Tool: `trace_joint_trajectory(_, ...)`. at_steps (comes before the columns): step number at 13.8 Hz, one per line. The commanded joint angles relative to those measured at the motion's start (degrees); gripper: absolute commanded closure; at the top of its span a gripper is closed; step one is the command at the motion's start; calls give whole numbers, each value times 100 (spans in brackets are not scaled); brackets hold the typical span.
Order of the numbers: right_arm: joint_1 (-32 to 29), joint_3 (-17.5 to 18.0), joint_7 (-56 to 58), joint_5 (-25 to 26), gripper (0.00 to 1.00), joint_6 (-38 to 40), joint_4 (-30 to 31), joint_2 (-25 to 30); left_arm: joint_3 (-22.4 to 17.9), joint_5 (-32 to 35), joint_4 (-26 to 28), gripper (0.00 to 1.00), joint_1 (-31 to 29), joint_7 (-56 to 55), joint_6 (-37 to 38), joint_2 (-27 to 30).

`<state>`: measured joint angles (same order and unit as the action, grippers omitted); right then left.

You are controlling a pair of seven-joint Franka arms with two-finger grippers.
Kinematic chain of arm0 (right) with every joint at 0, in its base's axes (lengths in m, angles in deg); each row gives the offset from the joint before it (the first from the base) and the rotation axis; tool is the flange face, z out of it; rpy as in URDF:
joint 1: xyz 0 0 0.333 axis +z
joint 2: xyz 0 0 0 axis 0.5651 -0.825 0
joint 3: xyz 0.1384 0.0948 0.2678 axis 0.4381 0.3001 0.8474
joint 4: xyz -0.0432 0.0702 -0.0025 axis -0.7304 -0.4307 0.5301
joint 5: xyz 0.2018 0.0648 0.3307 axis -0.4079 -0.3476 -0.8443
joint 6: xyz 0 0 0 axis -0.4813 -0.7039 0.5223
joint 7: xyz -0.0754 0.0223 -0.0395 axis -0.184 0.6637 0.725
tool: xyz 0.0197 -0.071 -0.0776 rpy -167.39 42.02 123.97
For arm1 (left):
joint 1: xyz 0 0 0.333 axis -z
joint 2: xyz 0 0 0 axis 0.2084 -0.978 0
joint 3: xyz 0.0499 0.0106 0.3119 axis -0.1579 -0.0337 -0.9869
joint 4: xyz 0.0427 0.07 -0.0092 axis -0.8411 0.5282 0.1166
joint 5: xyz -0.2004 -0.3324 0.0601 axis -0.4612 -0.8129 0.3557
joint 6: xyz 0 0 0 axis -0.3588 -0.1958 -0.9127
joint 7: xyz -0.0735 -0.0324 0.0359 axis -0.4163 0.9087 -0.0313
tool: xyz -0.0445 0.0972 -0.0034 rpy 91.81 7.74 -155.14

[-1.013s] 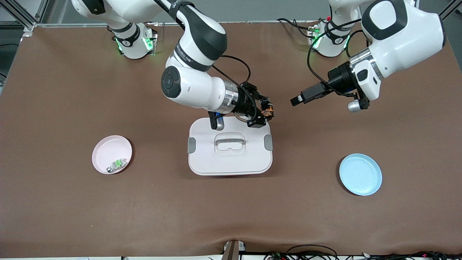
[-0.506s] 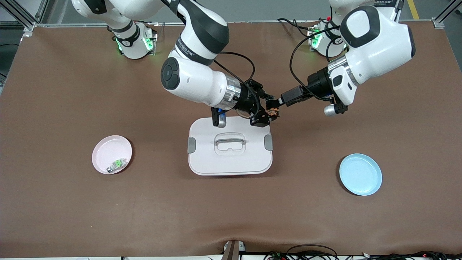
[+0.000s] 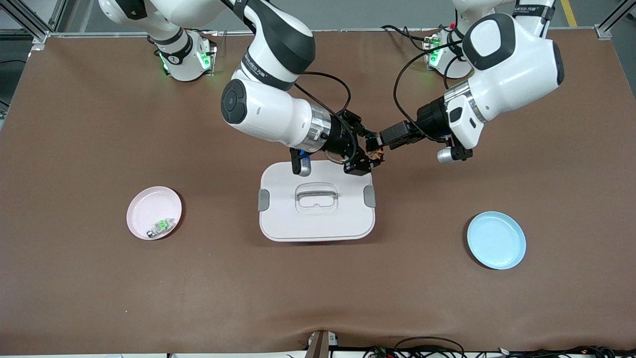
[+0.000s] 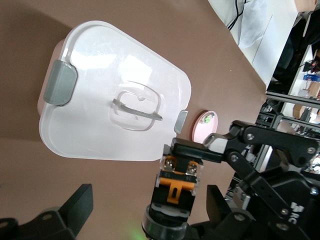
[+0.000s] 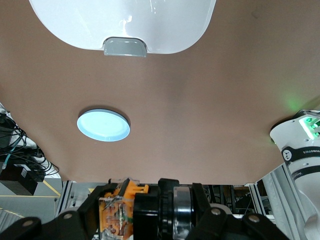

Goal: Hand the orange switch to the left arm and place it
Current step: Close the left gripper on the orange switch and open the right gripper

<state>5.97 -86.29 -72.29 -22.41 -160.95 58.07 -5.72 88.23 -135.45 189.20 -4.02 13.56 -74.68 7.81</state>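
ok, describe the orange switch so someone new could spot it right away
Find the white box at mid-table. Above its corner toward the left arm's end, the right gripper is shut on the orange switch, with the open left gripper around it. It is a chunky black part with orange, unlike the green part on the pink plate.

We read this as a robotics lab: two white Franka arms bolted at 12 o'clock on a brown-matted table, aluminium framing at 11, loose cables at 6, more racks and wiring in both wrist views.
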Motion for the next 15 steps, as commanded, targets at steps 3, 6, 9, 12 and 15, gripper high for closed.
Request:
trace_joint_trajectory(3,49,-33,-126,-66,100,-88,-241,-105,61,309,-254,0,102,-84,-98,-292)
trace_joint_trajectory(6,58,-24,-126,-75,100,-194,-241,-105,61,309,-263,56,102,-92,-98,-283)
trace_joint_trajectory(9,58,-24,-126,-75,100,-203,-241,-114,61,317,-342,91,93,-478,-98,-265)
trace_joint_trajectory(12,58,-24,-135,-75,100,-230,-241,-114,61,318,-386,100,84,-610,-89,-265)
trace_joint_trajectory(15,58,-24,-170,-75,12,-230,-224,-114,53,335,-386,100,84,-759,-89,-248)
